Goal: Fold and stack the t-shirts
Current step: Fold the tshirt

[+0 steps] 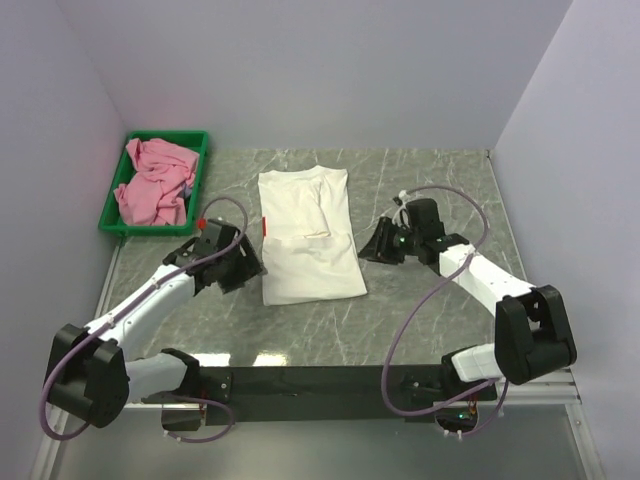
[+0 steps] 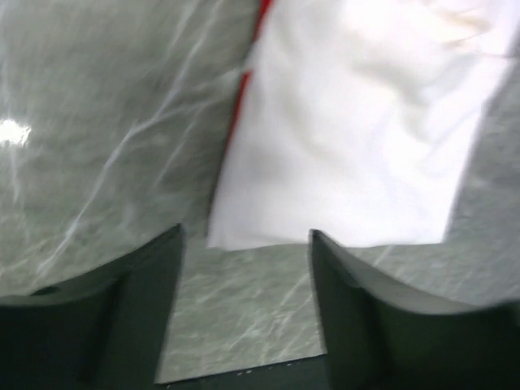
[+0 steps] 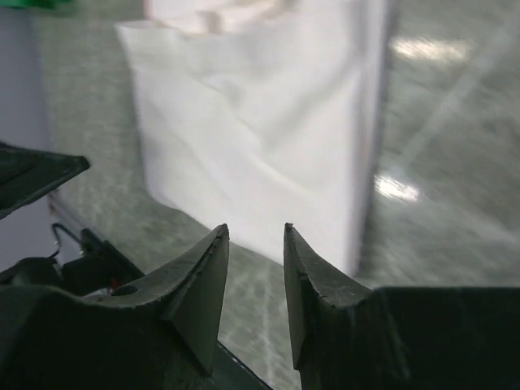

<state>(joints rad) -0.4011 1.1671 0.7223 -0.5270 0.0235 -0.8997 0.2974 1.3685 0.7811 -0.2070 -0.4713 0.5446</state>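
From above, the white t-shirt (image 1: 308, 235) lay folded into a tall rectangle near the middle of the marbled table (image 1: 430, 190), its collar end toward the far wall and a sleeve or flap turned in over its upper half. A thin red strip (image 1: 264, 226) showed at its left edge. The pink t-shirt (image 1: 155, 182) sat crumpled inside the green tray (image 1: 166, 136) at the far left corner, well apart from the white one. The left gripper (image 1: 250, 264) hung just beside the white shirt's left edge and the right gripper (image 1: 374, 246) just beside its right edge; neither touched the cloth. In the left wrist view, which was blurred, the two dark fingers (image 2: 122, 301) stood wide apart with only bare table between them, and the white shirt's near hem lay just beyond their tips, the red strip running up its left side. In the right wrist view, the fingers (image 3: 203, 284) were separated by a narrow gap and held nothing. The white shirt lay past their tips, flat on the table, with one long edge running away from the camera and a rumpled fold at its far end. Glare from the lights marked the tabletop to the right of the shirt.
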